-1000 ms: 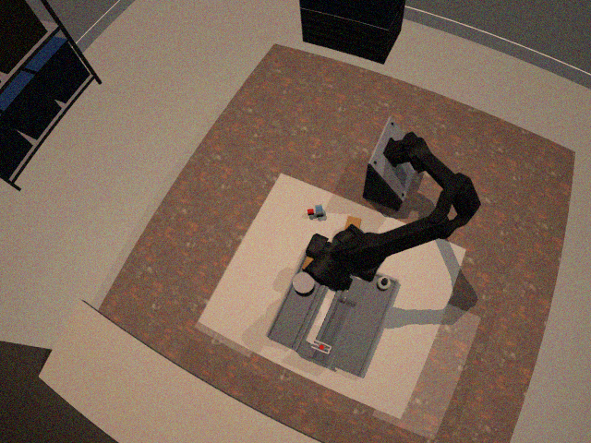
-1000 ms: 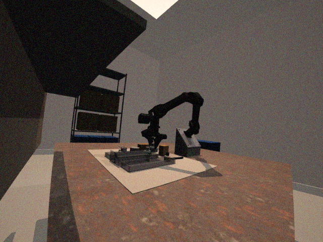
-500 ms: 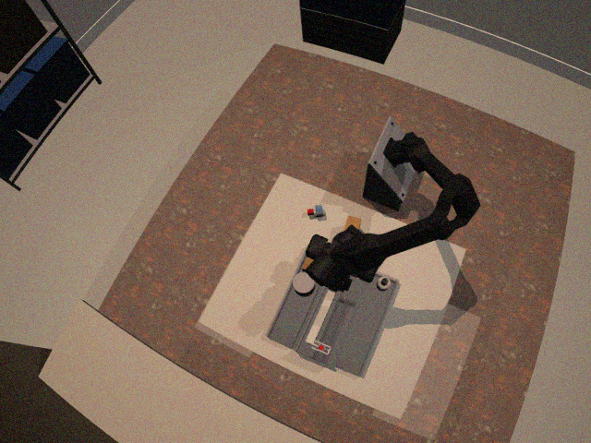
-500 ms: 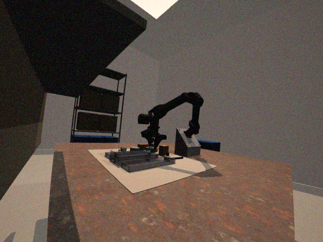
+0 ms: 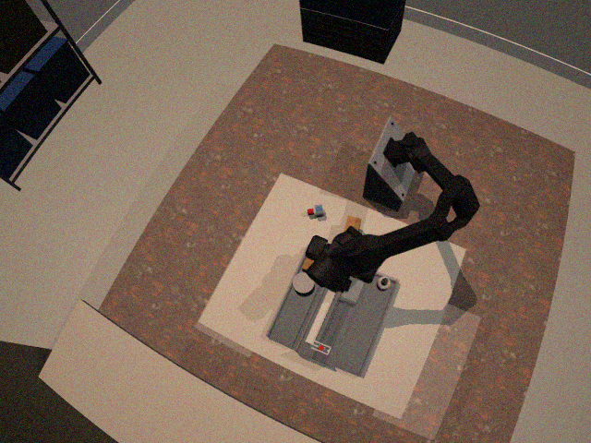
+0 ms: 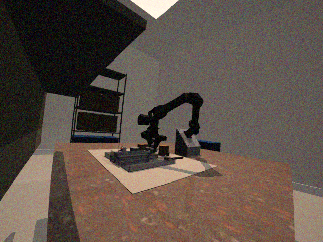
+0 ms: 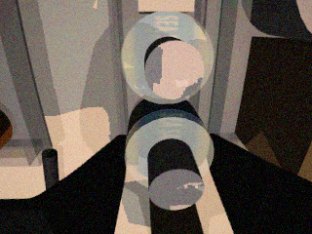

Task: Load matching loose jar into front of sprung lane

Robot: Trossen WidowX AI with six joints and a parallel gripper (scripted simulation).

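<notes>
In the wrist view two clear round jars with dark round knobs stand in a row. The rear jar (image 7: 134, 58) is between the side walls of the sprung lane (image 7: 221, 88), just beyond my fingers. My gripper (image 7: 166, 141) (image 6: 154, 150) is shut on the nearer jar (image 7: 136, 136), at the lane's front end. The two jars look almost touching in that view. A pale strip (image 5: 321, 317) runs along the lane behind them. My wrist hides both jars in the top view. The front stop, the held jar's base and its height over the lane floor cannot be made out.
A pale-lidded round jar (image 5: 303, 282) stands in the lane on one side, a small ring-topped item (image 5: 383, 281) on the other. Orange-brown blocks (image 5: 353, 222) (image 6: 163, 149) stand before the rack, near a small red and blue item (image 5: 317, 210). A dark peg (image 7: 50, 168) stands at left.
</notes>
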